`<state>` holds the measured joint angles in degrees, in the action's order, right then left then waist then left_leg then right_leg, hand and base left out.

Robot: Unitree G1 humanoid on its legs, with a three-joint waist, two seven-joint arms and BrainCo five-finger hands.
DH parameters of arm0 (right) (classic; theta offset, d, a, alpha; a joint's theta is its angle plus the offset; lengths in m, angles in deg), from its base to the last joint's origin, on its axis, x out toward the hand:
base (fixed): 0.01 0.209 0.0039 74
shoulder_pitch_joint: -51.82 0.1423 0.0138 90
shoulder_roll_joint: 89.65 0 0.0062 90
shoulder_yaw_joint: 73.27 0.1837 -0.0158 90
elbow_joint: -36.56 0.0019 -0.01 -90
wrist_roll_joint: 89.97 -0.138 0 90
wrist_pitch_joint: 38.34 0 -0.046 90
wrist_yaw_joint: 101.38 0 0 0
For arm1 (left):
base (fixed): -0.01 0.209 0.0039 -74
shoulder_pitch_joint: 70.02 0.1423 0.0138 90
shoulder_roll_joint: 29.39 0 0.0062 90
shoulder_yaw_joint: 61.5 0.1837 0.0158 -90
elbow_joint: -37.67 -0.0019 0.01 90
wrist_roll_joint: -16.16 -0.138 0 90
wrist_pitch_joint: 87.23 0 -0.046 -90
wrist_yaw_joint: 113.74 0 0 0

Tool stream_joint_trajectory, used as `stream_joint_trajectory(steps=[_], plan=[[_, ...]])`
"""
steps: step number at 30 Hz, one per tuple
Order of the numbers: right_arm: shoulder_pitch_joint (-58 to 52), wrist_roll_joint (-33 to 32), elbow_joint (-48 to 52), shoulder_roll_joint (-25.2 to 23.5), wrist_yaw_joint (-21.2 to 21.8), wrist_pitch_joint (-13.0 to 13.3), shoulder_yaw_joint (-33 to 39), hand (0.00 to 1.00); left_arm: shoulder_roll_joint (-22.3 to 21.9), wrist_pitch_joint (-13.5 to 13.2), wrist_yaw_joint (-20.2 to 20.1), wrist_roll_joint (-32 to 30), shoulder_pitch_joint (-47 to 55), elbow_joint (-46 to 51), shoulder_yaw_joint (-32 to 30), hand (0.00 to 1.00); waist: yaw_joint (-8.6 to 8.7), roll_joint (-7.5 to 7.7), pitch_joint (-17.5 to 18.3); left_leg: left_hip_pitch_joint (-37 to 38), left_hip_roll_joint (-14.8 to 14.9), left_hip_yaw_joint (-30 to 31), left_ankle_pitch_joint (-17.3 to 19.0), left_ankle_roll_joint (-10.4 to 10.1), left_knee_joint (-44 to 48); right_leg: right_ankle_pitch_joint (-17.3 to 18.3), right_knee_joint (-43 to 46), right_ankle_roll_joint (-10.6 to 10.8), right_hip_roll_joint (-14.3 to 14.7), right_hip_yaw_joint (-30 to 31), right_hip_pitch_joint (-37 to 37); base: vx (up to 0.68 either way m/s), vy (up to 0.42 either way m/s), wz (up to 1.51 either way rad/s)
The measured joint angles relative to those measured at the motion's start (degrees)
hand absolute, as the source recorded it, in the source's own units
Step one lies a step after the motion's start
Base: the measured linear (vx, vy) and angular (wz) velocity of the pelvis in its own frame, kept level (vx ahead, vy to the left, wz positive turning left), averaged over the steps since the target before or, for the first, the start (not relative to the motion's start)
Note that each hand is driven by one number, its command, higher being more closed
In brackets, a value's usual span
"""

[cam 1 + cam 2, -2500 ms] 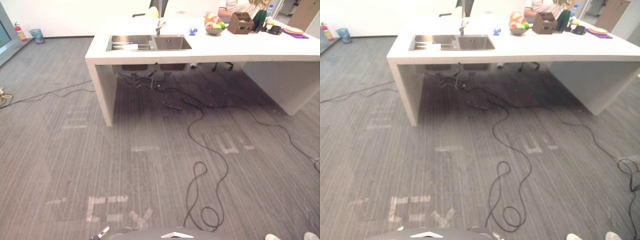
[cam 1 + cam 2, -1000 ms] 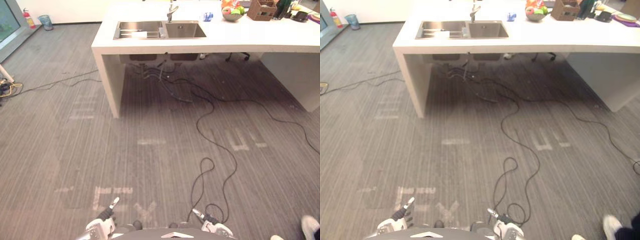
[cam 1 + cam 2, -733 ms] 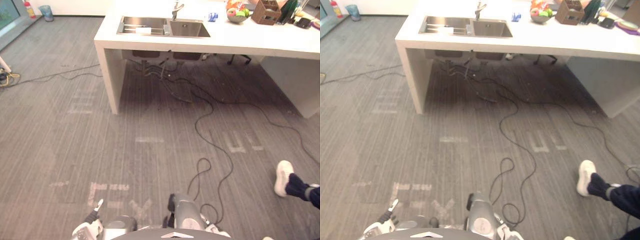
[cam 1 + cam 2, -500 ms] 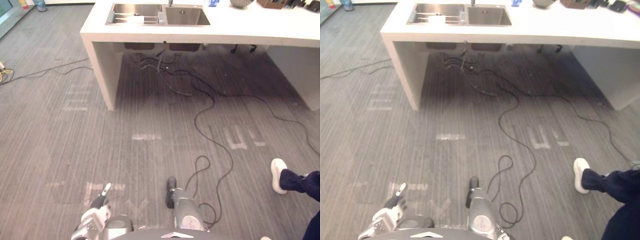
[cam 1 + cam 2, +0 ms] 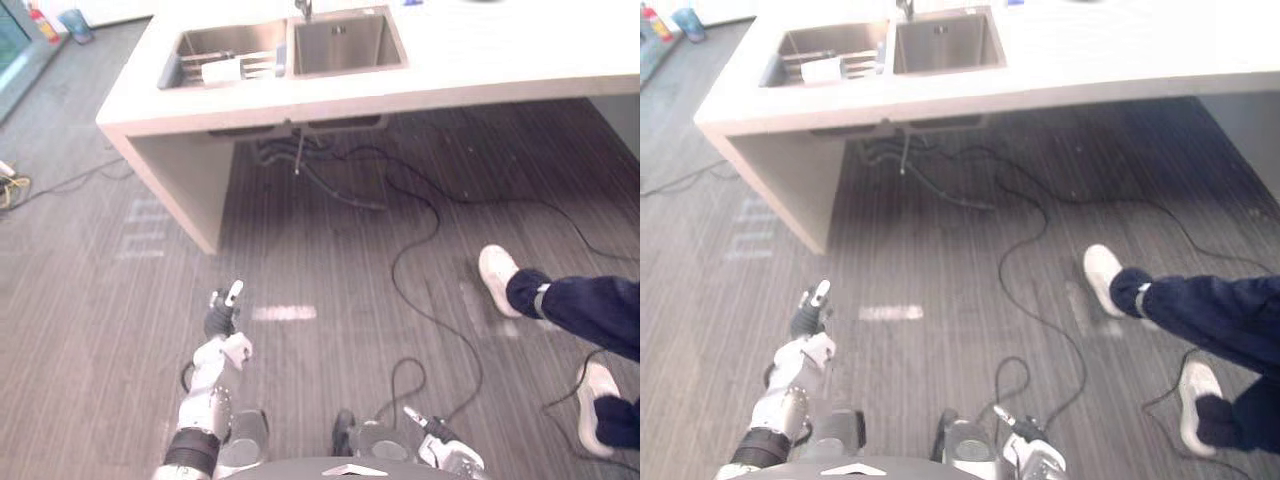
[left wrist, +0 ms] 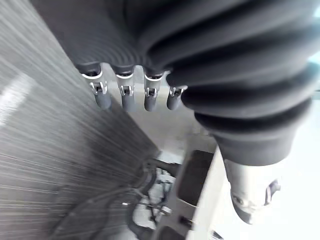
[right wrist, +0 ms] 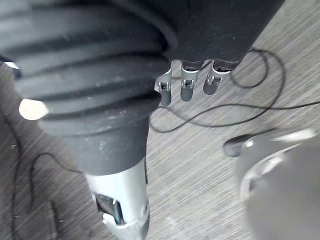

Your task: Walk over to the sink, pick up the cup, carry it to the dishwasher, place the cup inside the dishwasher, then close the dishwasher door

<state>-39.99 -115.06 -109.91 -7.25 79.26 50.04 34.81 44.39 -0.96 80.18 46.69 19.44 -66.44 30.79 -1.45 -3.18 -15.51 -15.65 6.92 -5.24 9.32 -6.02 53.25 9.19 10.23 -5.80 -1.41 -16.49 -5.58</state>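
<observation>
My left hand [image 5: 222, 325] and right hand [image 5: 441, 446] hang open, holding nothing (the cup [image 5: 222, 70] lies far off in the sink [image 5: 345, 45]).

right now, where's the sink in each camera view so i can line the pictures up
Left eye view: the sink is at the top, left of centre, set in the white counter.
Right eye view: also at the top, further left.
Left wrist view: a dark box under the counter, probably a basin's underside.
Right wrist view: aimed at the carpet, away from the counter.
Shared landmark: the counter's end panel, below the sink's left basin.
</observation>
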Motion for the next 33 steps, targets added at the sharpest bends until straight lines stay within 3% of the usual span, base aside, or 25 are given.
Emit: stream_joint_trajectory(steps=[3,4,5,7,8,9,10,11,13,14,15,16,17,18,19,20,21,22,23,24,25,26,29,31,33], plan=[[-0.45,-0.3,3.32,0.27,0.18,0.42,0.13,0.0,0.04,-0.06,1.01,-2.89,3.54,12.48,0.13,0.0,-2.2,-1.02,-0.68,-2.28,-4.56,-6.28,-1.91,0.65,-21.3,1.82,-1.61,1.14,-0.03,2.06,-5.26,0.34,0.047,-0.42],[-1.16,0.45,3.83,0.0,0.2,0.72,0.1,0.0,0.2,-0.03,2.1,-3.73,5.04,16.45,0.19,0.0,-3.06,-1.03,-0.73,-2.15,-5.31,-7.45,-5.29,0.25,-28.73,3.63,-0.94,1.86,0.02,3.46,-6.9,0.31,0.091,-0.55],[-2.08,0.76,3.75,-0.58,0.26,0.9,0.19,0.0,0.33,-0.24,3.14,-3.87,5.49,18.21,0.04,0.0,-3.53,-1.07,-0.73,-1.73,-5.43,-7.91,-8.44,0.1,-32.61,6.01,0.6,2.69,0.21,4.07,-8.34,0.39,0.136,-0.54],[-3.63,0.53,3.21,-1.15,0.46,0.48,0.41,0.0,0.32,-1.42,4.44,-3.96,5.54,19.3,-0.37,0.0,-3.71,-1.48,-0.46,-1.08,-4.77,-8.57,-11.46,0.7,-33.78,10.39,3.37,3.86,1.11,4.76,-10.57,0.37,0.165,-0.22],[-4.61,-0.55,1.46,-1.13,0.39,-0.04,1.28,0.0,0.31,-1.81,3.88,-5.12,5.53,20.54,-0.52,0.0,-3.35,-2.11,0.21,0.08,-4.6,-7.38,-11.5,2.51,-34.71,13.24,4.99,4.47,2.23,4.85,-11.7,0.35,0.181,0.04],[-4.69,-0.58,0.44,-1.42,0.18,-0.46,2.04,0.0,0.46,-1.89,3.31,-5.58,5.12,21.16,-0.58,0.0,-3.25,-1.76,0.27,-0.06,-5.19,-6.79,-13.79,8.49,-34.59,14.92,6.31,4.8,2.28,4.79,-11.87,0.43,0.226,0.16],[-4.37,-0.43,-2.21,-2.63,0.07,-0.87,3.24,0.0,1.58,-1.83,3.01,-6.96,3.95,21.97,-0.59,0.0,-3.62,1.15,0.31,-0.7,-7.58,-7.17,-13.32,10.48,-32.25,17.52,8.67,5.65,-0.51,4.4,-11.78,0.51,0.188,0.26],[-4.96,-0.15,-4.68,-3.53,0.18,-0.93,4.05,0.0,2.07,-1.81,3.07,-7.73,3.57,23.12,-0.54,0.0,-3.56,4.01,0.68,-1.39,-9.77,-7.51,-10.42,11.45,-30.85,17.96,9.97,6.75,-2.2,3.96,-11.81,0.51,0.157,0.33],[-4.94,0.96,-7.05,-3.89,0.2,-0.96,5.68,0.0,1.86,-1.3,3.28,-10.0,2.56,23.28,-0.31,0.0,-3.69,4.38,0.7,-1.07,-11.19,-6.97,-7.94,12.41,-29.61,15.65,16.84,8.47,-3.47,4.09,-9.8,0.42,0.122,0.42],[-5.4,1.23,-8.06,-4.5,0.16,-1.04,6.59,0.0,1.84,-0.53,3.22,-11.48,2.02,25.51,-0.32,0.0,-3.55,4.44,0.74,0.27,-12.62,-5.36,-6.3,12.95,-29.51,11.76,26.5,11.17,-4.7,4.93,-6.47,0.48,0.168,0.77],[-6.53,0.68,-8.14,-5.62,0.13,-0.79,7.34,0.0,1.91,0.06,3.0,-13.16,1.38,29.09,-0.26,0.0,-3.35,4.56,0.84,2.3,-14.45,-2.83,-5.22,12.7,-30.51,4.78,37.65,16.97,-6.02,6.94,-2.15,0.46,0.148,0.88],[-6.98,0.56,-8.16,-5.91,0.14,-0.64,7.48,0.0,1.98,0.3,2.97,-14.21,0.96,30.85,-0.26,0.0,-3.23,4.68,0.98,3.39,-15.41,-1.7,-4.91,12.56,-31.21,2.55,43.87,19.32,-6.83,8.05,0.5,0.45,0.112,0.97],[-7.23,0.54,-8.18,-5.97,0.11,0.09,7.76,0.0,1.95,0.77,3.04,-16.07,0.69,34.24,-0.41,0.0,-3.09,4.52,1.07,6.04,-17.11,0.38,-4.74,12.28,-32.81,2.22,54.7,19.79,-9.36,8.21,5.54,0.53,0.107,0.82],[-7.36,0.69,-8.11,-5.91,0.02,0.8,8.59,0.0,1.93,1.16,3.25,-17.39,0.56,36.15,-0.61,0.0,-3.04,3.78,1.45,8.89,-17.64,1.51,-4.42,12.17,-34.91,3.94,59.48,15.56,-11.73,6.4,10.08,0.43,0.091,0.73],[-7.36,0.67,-8.09,-5.87,-0.02,1.25,9.33,0.0,1.94,1.33,3.4,-17.37,0.47,36.38,-0.61,0.0,-3.22,3.09,1.74,10.02,-17.65,2.7,-4.24,12.1,-35.67,4.79,59.28,13.68,-12.33,5.01,12.0,0.42,0.08,0.64],[-7.36,0.32,-8.06,-5.87,0.02,1.81,9.5,0.0,1.95,1.5,3.76,-17.18,0.22,36.08,-0.74,0.0,-3.08,2.09,2.01,12.43,-17.46,5.1,-4.09,11.81,-37.08,6.78,55.36,10.63,-12.54,2.9,15.04,0.41,0.029,0.75],[-7.28,0.04,-8.06,-5.83,0.11,1.78,9.17,0.0,2.01,1.49,4.22,-17.08,0.0,35.61,-1.0,0.0,-2.8,1.82,2.11,14.56,-17.36,7.49,-4.24,12.07,-38.01,8.23,47.43,9.32,-11.28,2.56,17.49,0.49,0.012,0.87],[-7.29,0.07,-8.06,-5.86,0.13,1.65,9.07,0.0,2.07,1.44,4.4,-17.1,-0.15,35.45,-1.08,0.0,-2.46,1.86,2.13,15.28,-17.29,8.62,-4.05,11.74,-38.35,8.66,42.49,9.31,-10.3,3.07,18.5,0.48,-0.067,1.08],[-7.31,0.07,-8.07,-5.85,0.11,1.23,8.99,0.0,2.38,1.22,4.59,-17.1,-0.28,35.09,-1.38,0.0,-1.71,1.85,2.15,16.33,-17.1,10.91,-3.28,10.69,-38.36,8.06,32.12,9.98,-8.37,4.28,19.57,0.51,-0.199,1.51],[-8.44,-0.61,-8.14,-5.71,-0.03,0.16,7.49,0.0,3.18,0.85,4.35,-17.01,-0.12,33.09,-1.58,0.0,-1.72,2.3,2.4,19.14,-17.12,11.74,-1.5,9.19,-38.71,2.18,19.39,7.19,-7.35,4.64,19.13,0.7,-0.319,1.72],[-9.39,-1.92,-8.98,-5.78,0.17,-0.55,6.32,0.0,4.51,0.03,4.39,-16.31,1.82,33.43,-1.86,0.0,-2.13,4.33,3.93,21.73,-17.9,11.84,-0.26,9.31,-40.44,-6.13,12.35,5.13,-7.34,4.39,17.98,0.55,-0.269,1.36],[-9.08,-2.29,-9.82,-5.76,0.65,-0.64,6.46,0.0,4.65,-0.56,4.44,-16.11,2.61,33.35,-2.16,0.0,-2.12,3.9,4.24,22.12,-17.52,12.3,0.5,9.37,-40.28,-6.46,12.35,5.62,-7.09,4.23,17.6,0.42,-0.246,0.61],[-8.93,-2.21,-9.76,-3.75,2.42,-0.97,6.54,0.0,3.59,-1.65,4.51,-16.1,5.08,33.83,-1.1,0.0,-2.94,0.54,6.4,20.39,-13.09,11.48,2.98,6.35,-38.63,-6.14,7.16,4.11,-3.13,1.27,16.17,0.34,-0.207,0.23],[-8.83,-2.21,-9.62,-3.33,2.63,-1.32,4.96,0.0,3.5,-1.58,3.88,-16.09,4.55,33.61,0.26,0.0,-2.62,0.43,6.04,17.23,-10.43,7.77,4.69,4.91,-31.4,-6.33,2.14,2.94,-1.33,-0.21,11.64,0.26,-0.154,0.32],[-8.86,-4.07,-9.15,-3.28,2.61,-2.67,3.8,0.0,3.51,-1.55,1.78,-16.02,4.47,33.84,0.19,0.0,-2.75,1.57,5.43,16.48,-7.32,3.13,7.35,5.34,-28.76,-5.77,-0.2,2.63,-1.27,-0.81,7.31,0.2,-0.159,0.19]])
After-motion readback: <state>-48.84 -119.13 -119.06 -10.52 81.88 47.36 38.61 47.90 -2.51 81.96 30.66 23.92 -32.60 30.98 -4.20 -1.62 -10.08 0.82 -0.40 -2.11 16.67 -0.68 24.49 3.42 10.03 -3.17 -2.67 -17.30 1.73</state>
